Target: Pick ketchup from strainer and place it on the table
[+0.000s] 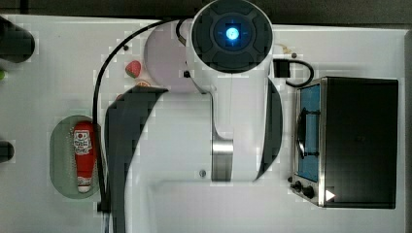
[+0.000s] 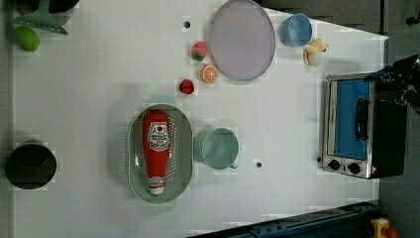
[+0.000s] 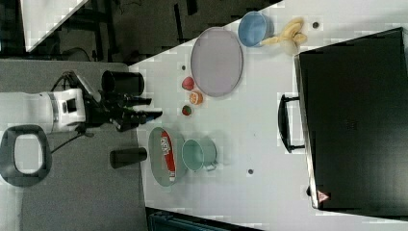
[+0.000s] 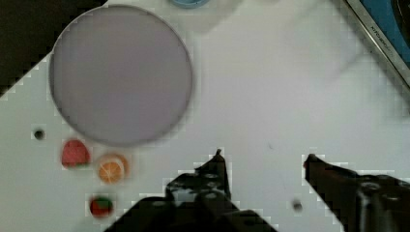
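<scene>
Nothing of the task is showing as done yet. The ketchup [image 2: 157,148] is lying flat inside the strainer [image 2: 184,148], its white cap pointing toward the left view's bottom edge and its label facing up. The strainer is sitting on the tabletop [image 2: 89,99], just beside a green cup [image 2: 218,148] at the left view's right.

The pincer [image 4: 263,162] is hanging spread wide and holding nothing; in the wrist view bare tabletop is showing between its two dark fingertips [image 4: 217,162]. It is looking down on a lilac plate [image 4: 121,72], a strawberry [image 4: 75,153], an orange slice [image 4: 112,168] and a second strawberry [image 4: 100,205], so it is hovering well apart from the strainer. In the right view the pincer [image 3: 144,114] is reaching out above the tabletop's edge, near the strainer [image 3: 156,154].

By my judgement the whole job is remaining: travelling over the strainer, descending, closing on the bottle, lifting it clear and setting it on open tabletop.
</scene>
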Robot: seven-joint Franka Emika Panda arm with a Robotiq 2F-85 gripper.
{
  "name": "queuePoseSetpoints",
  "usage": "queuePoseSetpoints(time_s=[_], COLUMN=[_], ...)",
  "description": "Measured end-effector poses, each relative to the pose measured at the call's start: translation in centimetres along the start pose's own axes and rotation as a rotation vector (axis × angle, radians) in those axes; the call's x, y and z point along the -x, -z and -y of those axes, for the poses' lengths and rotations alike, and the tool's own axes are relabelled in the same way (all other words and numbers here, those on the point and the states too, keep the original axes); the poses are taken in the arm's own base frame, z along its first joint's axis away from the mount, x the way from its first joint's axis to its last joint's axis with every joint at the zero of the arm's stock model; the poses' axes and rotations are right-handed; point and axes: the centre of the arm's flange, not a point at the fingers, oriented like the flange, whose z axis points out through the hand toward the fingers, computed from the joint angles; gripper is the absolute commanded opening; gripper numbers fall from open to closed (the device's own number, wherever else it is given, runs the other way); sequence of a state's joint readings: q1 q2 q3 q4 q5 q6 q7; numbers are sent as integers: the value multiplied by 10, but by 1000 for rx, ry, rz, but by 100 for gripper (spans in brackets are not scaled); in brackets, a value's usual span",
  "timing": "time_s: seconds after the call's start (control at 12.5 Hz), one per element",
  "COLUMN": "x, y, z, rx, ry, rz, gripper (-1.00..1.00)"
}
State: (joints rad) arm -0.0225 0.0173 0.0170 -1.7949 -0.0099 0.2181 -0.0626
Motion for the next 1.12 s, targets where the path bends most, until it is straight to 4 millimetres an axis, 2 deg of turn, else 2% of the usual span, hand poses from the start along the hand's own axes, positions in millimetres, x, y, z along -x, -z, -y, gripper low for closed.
queuePoseSetpoints(time_s=[0.08,0.16,0.24,0.32,0.48,0.56,0.64,0.72,0.88,1.12], x=[23,46,62,70,77,82,91,104,134,197], y=[-8,-4,9,28,70,82,83,75,43,-12], z=[-23,-48,-68,-76,-69,-56,-38,-18,26,101], rx=[29,59,64,36,-45,-80,-88,-69,-26,-8], ry=[-16,-28,-39,-44,-34,-14,19,63,163,345], rz=[74,111,109,74,-12,-32,-37,-31,-4,13], gripper=[58,80,99,100,100,100,100,100,100,100])
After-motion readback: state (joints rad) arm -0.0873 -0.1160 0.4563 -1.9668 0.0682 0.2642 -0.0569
